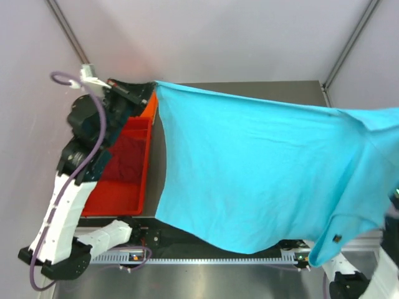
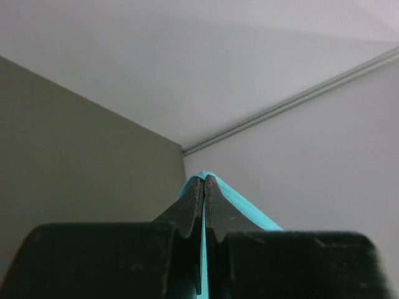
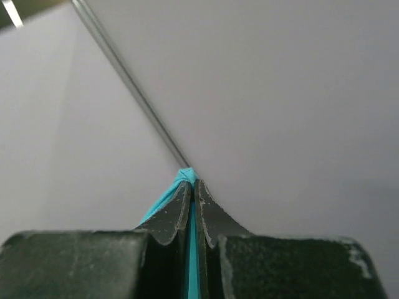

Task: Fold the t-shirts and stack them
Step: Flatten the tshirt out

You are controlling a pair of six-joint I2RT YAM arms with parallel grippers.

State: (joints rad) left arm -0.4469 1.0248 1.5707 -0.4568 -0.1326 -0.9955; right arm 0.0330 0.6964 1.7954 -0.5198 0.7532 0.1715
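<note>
Barely started: holding blue shirt (image 1: 262, 180) mid-air, left jaws and right jaws clamped on it. Yet to fold it or maroon shirt (image 1: 128, 159) at 9 o'clock.

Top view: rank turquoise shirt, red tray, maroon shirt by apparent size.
1. turquoise shirt: largest by far, though it hangs raised nearer the camera, which inflates it.
2. red tray
3. maroon shirt: smallest, lying inside the tray.
</note>
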